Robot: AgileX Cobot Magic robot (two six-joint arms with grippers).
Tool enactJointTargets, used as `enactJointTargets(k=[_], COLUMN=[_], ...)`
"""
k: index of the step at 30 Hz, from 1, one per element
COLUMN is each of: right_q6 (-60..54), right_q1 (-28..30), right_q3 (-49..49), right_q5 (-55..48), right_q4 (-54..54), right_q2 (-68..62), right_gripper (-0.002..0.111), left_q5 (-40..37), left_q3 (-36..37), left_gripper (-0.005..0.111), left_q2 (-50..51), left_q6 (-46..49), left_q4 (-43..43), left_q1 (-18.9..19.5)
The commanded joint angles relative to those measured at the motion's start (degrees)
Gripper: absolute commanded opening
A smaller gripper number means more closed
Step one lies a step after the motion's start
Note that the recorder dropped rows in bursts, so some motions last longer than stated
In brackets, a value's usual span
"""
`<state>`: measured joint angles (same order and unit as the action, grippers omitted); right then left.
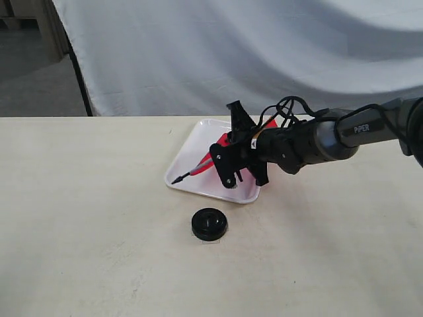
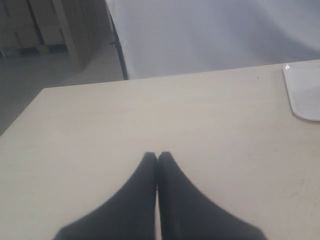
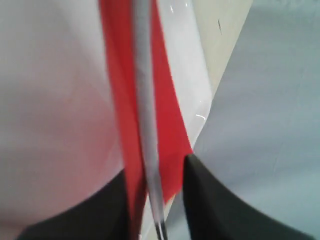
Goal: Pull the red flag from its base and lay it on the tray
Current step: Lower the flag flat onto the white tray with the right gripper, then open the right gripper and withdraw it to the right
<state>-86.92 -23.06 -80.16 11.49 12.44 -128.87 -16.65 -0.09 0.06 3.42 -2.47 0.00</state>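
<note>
The red flag lies slanted on the white tray, its black pole tip at the tray's front rim. My right gripper hovers over it, open, one finger on each side of the cloth. In the right wrist view the pale pole and the red cloth run between the spread fingers of this gripper, with a gap beside the pole. The round black base sits empty on the table in front of the tray. My left gripper is shut on nothing, well above bare table.
A white cloth backdrop hangs behind the table's far edge. Two corners of the tray show in the left wrist view. The table is pale wood.
</note>
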Motion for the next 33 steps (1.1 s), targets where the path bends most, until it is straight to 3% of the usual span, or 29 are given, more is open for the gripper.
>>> enactJointTargets(k=[1,4,12,17,21,26,30,33], right_q6=[2.1,3.5,6.7,6.9,6.9,6.7,6.8,13.2], right_q1=[0.3,0.3,0.1,0.1,0.1,1.0,3.5,6.5], right_q3=[-0.4,-0.4,-0.4,-0.4,-0.4,-0.4,-0.4,-0.4], right_q5=[-0.2,-1.2,-3.5,-3.5,-3.5,-6.1,-19.0,-32.6], right_q4=[-0.6,-0.8,-2.0,-12.4,-27.7,-54.1,-67.1,-65.4], right_q2=[0.1,0.1,1.5,5.1,8.4,12.6,14.9,16.2], right_gripper=[0.064,0.076,0.076,0.075,0.053,-0.001,0.000,0.000], left_q5=[0.4,0.4,0.4,0.4,0.4,0.4,0.4,0.4], left_q3=[0.1,0.1,0.1,0.1,0.1,0.1,0.1,0.1], left_gripper=[0.000,0.000,0.000,0.000,0.000,0.000,0.000,0.000], left_q2=[-0.1,-0.1,-0.1,-0.1,-0.1,-0.1,-0.1,-0.1], left_q6=[-0.2,-0.2,-0.2,-0.2,-0.2,-0.2,-0.2,-0.2], left_q4=[-0.3,-0.3,-0.3,-0.3,-0.3,-0.3,-0.3,-0.3], left_q1=[0.0,0.0,0.0,0.0,0.0,0.0,0.0,0.0])
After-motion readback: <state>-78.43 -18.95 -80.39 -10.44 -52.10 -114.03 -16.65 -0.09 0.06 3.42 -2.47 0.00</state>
